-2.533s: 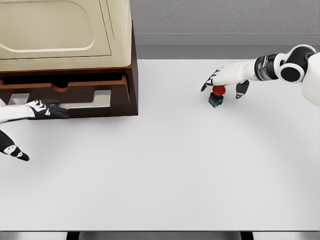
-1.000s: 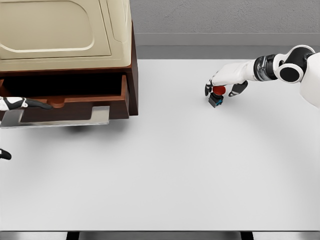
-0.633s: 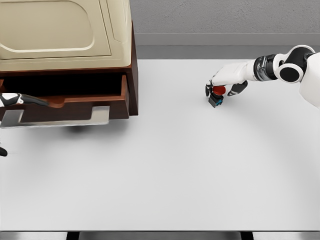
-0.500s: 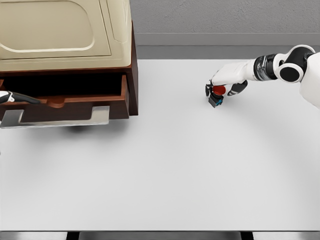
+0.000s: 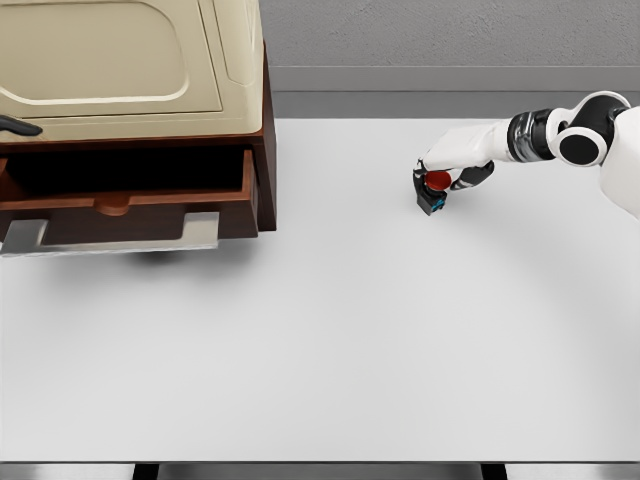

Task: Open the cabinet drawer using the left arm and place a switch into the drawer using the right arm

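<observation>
One right hand (image 5: pixel 447 170) curling its fingers around the red-capped switch (image 5: pixel 433 192) directly beneath; drawer (image 5: pixel 130 212) standing open far off; left fingertip (image 5: pixel 18 125) barely showing, grip unreadable.

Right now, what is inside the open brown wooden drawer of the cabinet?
The brown wooden drawer is pulled out, and its visible interior is dark, with no object showing. The beige cabinet top above covers its rear part, so that stays unseen.
</observation>
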Tool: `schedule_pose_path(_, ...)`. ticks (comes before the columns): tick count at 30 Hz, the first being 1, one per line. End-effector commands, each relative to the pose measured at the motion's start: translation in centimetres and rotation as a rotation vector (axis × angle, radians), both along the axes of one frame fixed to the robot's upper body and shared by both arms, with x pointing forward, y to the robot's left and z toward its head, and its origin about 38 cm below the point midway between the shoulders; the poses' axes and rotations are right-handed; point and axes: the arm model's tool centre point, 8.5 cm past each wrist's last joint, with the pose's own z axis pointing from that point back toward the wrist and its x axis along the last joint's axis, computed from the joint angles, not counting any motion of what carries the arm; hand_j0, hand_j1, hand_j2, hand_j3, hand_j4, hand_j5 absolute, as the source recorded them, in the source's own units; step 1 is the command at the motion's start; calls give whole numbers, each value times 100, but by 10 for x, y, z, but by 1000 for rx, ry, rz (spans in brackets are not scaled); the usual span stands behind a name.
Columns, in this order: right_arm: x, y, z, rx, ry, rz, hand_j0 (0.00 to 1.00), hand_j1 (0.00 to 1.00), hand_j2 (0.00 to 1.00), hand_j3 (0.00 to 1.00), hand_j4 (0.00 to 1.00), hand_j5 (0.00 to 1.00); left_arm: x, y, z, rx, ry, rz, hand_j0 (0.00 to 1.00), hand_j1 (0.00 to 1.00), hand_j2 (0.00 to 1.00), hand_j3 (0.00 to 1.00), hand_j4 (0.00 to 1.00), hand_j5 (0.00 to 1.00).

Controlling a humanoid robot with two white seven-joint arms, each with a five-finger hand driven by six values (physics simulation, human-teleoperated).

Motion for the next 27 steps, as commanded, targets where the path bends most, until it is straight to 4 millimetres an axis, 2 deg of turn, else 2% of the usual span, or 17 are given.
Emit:
schedule_pose_path(1,-1,0,-1,-11,2,8,58,58,58,58,58,58,1,4,5,-9,-8,15,100,100,100,100,100,100)
schedule_pose_path(6,-1,0,-1,-9,2,7,52,52,52,52,52,52,0,3,5,-2,-11,12,100,100,100,100,100,100)
schedule_pose_path(11,0,2,0,-4,2,10,51,51,51,51,51,51,0,2,4,-1,-8,10,100,100,100,100,100,100)
schedule_pose_path(15,-1,2,-1,-2,3,10,40,40,40,40,40,40,0,5,5,6,-8,17,100,100,100,100,100,100)
schedule_pose_path(23,0,2,2,11,-2,7,41,41,41,41,41,41,-5,12,11,30,-14,43,100,100,100,100,100,100)
schedule_pose_path(25,2,3,9,35,-17,0,41,41,41,41,41,41,-5,13,15,32,-24,45,100,100,100,100,100,100)
schedule_pose_path(27,3,12,11,45,-19,15,41,41,41,41,41,41,-5,14,15,34,-25,49,100,100,100,100,100,100)
